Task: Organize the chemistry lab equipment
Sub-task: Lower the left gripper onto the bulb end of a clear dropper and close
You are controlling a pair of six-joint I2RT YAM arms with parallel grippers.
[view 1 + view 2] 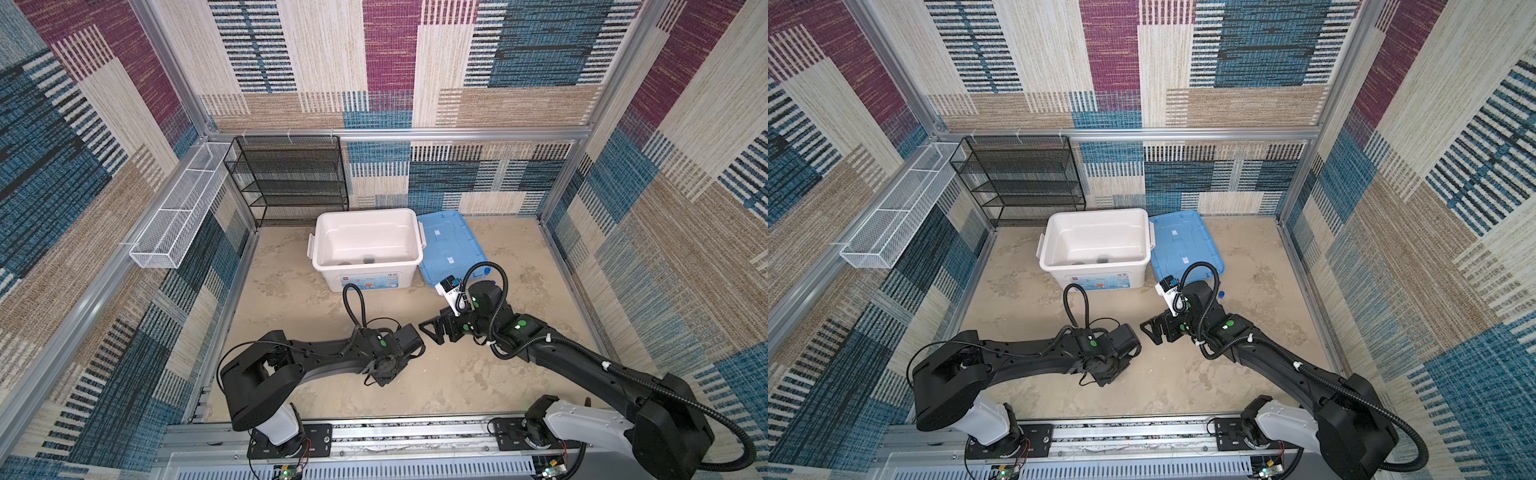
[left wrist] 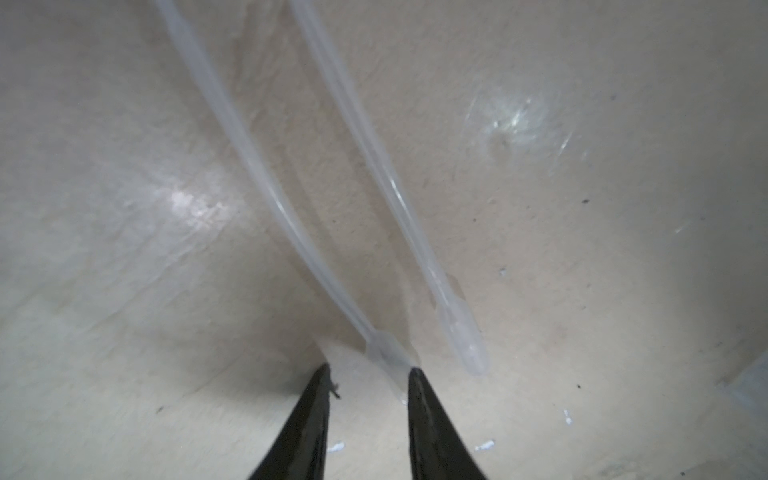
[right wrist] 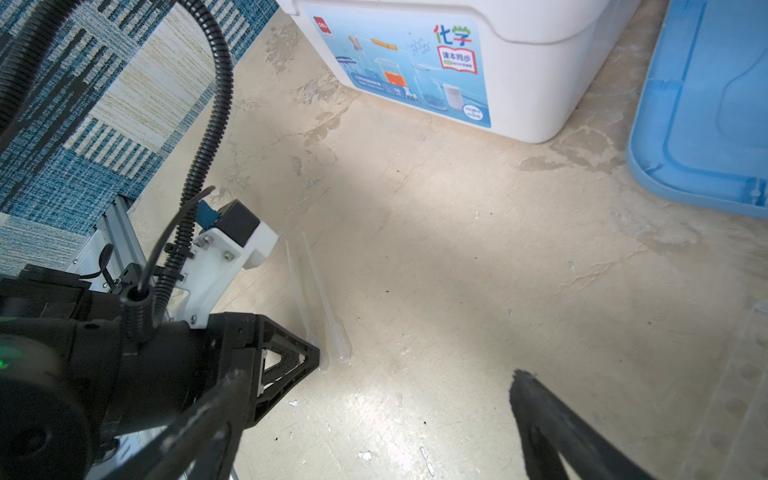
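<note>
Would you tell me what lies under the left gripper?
Two clear droppers lie side by side on the table; a fingertip of the left gripper covers one bulb's end.

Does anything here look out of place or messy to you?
Two clear droppers lie loose on the table instead of in the white bin, whose blue lid lies off beside it. Nothing looks spilled or broken.

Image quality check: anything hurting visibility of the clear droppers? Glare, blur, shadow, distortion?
Left wrist view: soft focus; the droppers are low-contrast on the pale floor, with bright glare patches on either side. Right wrist view: a broad shadow crosses the floor, and the droppers are barely visible. Both top views: wide-angle splay of the walls; droppers cannot be made out.
</note>
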